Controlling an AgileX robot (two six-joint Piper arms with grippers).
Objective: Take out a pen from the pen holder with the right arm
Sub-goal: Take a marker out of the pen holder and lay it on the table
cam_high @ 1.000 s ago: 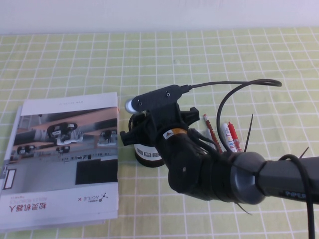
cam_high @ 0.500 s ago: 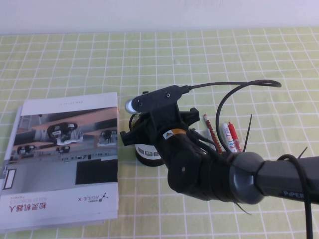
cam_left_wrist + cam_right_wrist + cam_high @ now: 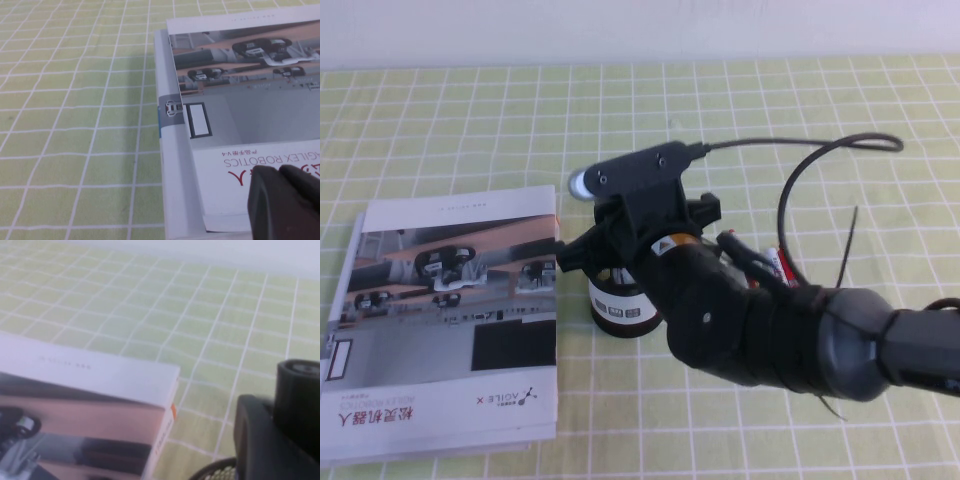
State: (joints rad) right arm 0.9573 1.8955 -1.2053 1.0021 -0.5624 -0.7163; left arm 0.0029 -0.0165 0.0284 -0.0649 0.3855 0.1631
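One pen holder [image 3: 618, 310], two stacked booklets [image 3: 450, 320], at least two loose pens [image 3: 778, 266]

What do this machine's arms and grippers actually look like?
The right arm is glossy black and dark grey, built of fat rounded joints, with an orange-yellow sticker at the wrist. A black bar-shaped camera with a silvery end sits on top, trailing a thin black cable. Its right gripper, above the pen holder, is black too. The left gripper, near the booklet, is matte black.
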